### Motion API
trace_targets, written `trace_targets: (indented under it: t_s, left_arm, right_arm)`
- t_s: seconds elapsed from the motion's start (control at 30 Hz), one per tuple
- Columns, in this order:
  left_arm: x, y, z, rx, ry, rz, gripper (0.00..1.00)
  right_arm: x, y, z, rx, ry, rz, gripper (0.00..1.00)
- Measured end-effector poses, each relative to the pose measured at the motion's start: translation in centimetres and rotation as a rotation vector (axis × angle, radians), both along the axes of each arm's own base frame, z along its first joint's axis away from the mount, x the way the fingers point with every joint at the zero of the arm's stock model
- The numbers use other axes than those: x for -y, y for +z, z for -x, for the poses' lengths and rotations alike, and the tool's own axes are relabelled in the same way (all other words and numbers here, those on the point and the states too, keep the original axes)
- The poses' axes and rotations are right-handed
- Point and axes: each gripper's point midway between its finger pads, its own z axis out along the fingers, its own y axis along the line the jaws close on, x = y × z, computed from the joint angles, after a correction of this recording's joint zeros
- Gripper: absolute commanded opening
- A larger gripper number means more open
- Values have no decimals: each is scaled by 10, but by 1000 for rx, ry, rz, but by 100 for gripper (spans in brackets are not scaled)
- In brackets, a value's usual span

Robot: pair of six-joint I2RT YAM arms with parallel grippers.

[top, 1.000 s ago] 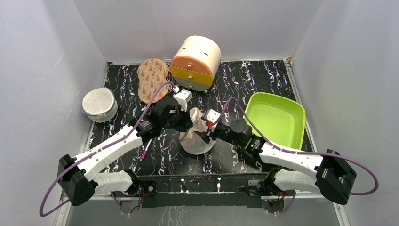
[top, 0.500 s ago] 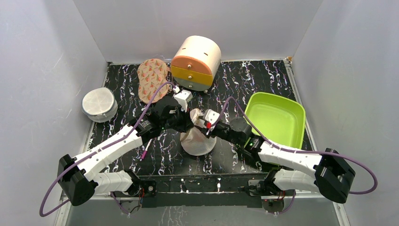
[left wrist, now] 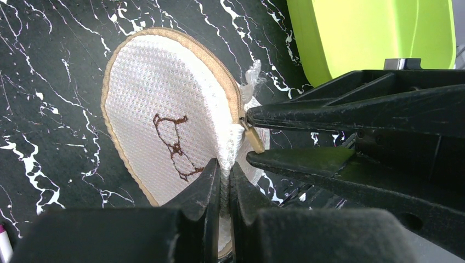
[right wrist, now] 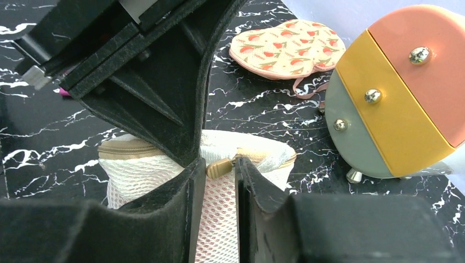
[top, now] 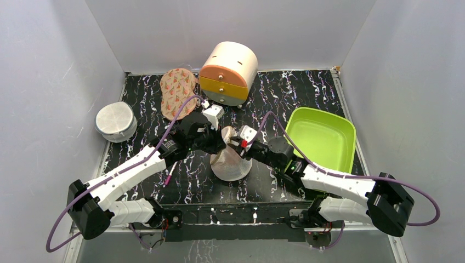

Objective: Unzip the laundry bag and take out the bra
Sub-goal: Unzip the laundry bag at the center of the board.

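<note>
The laundry bag (top: 230, 164), a pale mesh dome with a tan zip rim, stands at the table's middle. My left gripper (left wrist: 225, 167) is shut on a fold of its white mesh (left wrist: 164, 126) just below the zip. My right gripper (right wrist: 219, 167) faces it from the other side; its jaws stand a narrow gap apart, one on each side of the tan zip pull (right wrist: 218, 167), which hangs between them (left wrist: 253, 138). Both grippers meet over the bag's top (top: 227, 143). The bra is hidden; only a reddish tint shows through the mesh (right wrist: 219, 219).
A green tray (top: 321, 142) lies to the right. A round drawer box (top: 228, 72) and a tulip-print pad (top: 177, 90) sit at the back. A white round mesh case (top: 115, 121) stands at the left. A pink pen (top: 169, 176) lies by the left arm.
My right gripper's jaws have narrowed around the zip pull and the arm has barely moved. The left gripper keeps its hold.
</note>
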Motion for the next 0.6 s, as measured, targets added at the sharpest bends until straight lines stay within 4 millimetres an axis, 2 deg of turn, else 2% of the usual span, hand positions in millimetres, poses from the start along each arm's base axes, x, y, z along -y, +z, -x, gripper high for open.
trace_targets:
  t_s: [0.23, 0.6]
  left_arm:
    - [-1, 0, 0, -2, 3, 0, 0]
    - [-3, -2, 1, -5, -7, -14, 0]
  right_arm:
    - [2, 4, -4, -17, -39, -30, 14]
    - [8, 3, -11, -22, -90, -32, 14]
